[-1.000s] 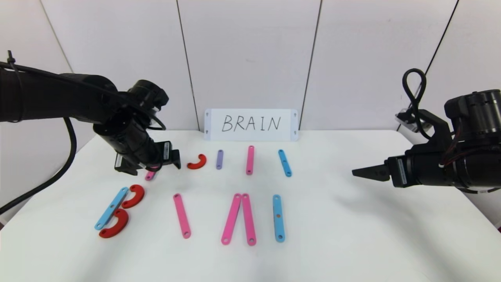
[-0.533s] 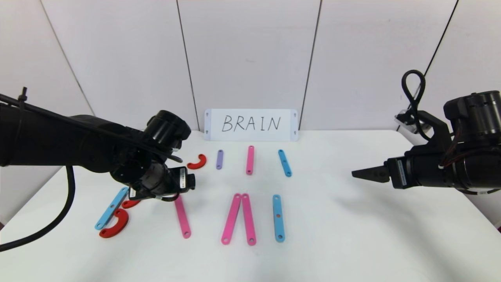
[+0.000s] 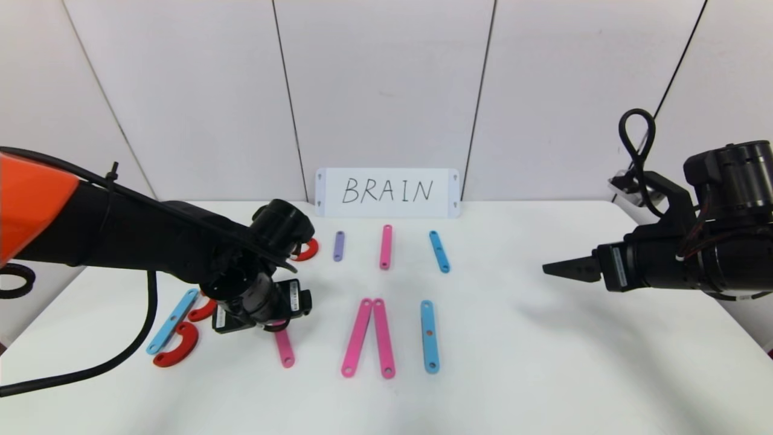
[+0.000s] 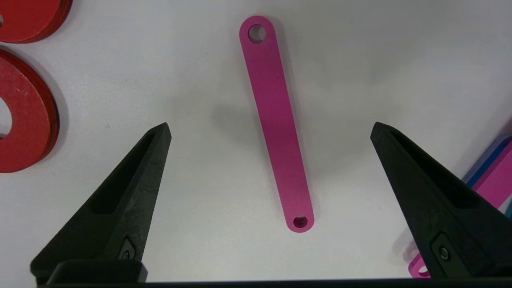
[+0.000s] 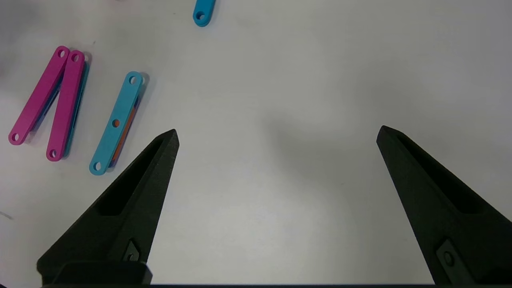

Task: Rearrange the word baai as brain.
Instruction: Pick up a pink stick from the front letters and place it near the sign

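Left claw [image 4: 271, 127] hovers spread wide over the single pink strip [image 4: 276, 122] lying flat on the worktop [image 3: 543, 362], the strip centred between its fingers, untouched. Right claw [image 5: 277, 134], also wide, hangs idle at right, holding nothing.

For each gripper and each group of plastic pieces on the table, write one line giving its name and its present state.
left gripper: open, above a lone pink strip, not touching it
right gripper: open, holding nothing, over bare table
B pieces: blue strip with two red curves, lying flat
pink strip pair: flat, tops meeting, no crossbar
blue strip: flat, alone
white card: upright, reads BRAIN
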`<act>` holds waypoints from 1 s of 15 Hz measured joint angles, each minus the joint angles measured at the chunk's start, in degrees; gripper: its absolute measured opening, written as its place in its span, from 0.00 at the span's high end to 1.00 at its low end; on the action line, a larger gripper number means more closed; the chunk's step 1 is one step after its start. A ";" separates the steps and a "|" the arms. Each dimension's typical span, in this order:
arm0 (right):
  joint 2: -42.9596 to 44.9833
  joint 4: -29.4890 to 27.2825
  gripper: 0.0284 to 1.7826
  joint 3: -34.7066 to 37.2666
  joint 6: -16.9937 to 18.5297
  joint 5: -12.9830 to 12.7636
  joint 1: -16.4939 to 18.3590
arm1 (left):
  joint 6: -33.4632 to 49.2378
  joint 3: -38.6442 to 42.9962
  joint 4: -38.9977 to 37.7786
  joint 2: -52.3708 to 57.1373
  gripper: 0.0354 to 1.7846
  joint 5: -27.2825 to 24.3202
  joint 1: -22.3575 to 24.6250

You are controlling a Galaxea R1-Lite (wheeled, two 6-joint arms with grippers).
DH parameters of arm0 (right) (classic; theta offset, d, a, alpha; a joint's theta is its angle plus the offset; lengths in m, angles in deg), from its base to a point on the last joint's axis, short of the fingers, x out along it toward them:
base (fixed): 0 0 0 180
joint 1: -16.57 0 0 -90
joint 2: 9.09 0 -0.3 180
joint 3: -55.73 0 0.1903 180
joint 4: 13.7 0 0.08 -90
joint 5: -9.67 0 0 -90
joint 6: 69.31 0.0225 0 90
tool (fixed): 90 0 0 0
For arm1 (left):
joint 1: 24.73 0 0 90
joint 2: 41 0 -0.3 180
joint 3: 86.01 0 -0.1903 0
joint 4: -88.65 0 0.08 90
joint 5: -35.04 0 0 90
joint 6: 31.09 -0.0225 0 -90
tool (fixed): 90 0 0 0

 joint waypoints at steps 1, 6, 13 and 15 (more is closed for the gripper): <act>0.00 0.00 0.03 0.02 0.00 0.00 0.02 | 0.41 0.06 -0.05 -0.37 0.02 -0.27 0.01; -0.11 0.02 0.03 0.02 -0.02 -0.01 0.05 | 0.61 0.73 -0.05 -1.11 0.03 -0.99 0.01; -0.12 0.00 0.03 0.11 -0.02 -0.04 0.09 | 0.59 0.76 -0.05 -1.91 0.49 -2.21 0.30; -0.12 0.02 0.03 0.11 -0.02 -0.01 0.06 | 0.59 0.73 -0.05 -2.27 0.70 -2.28 0.34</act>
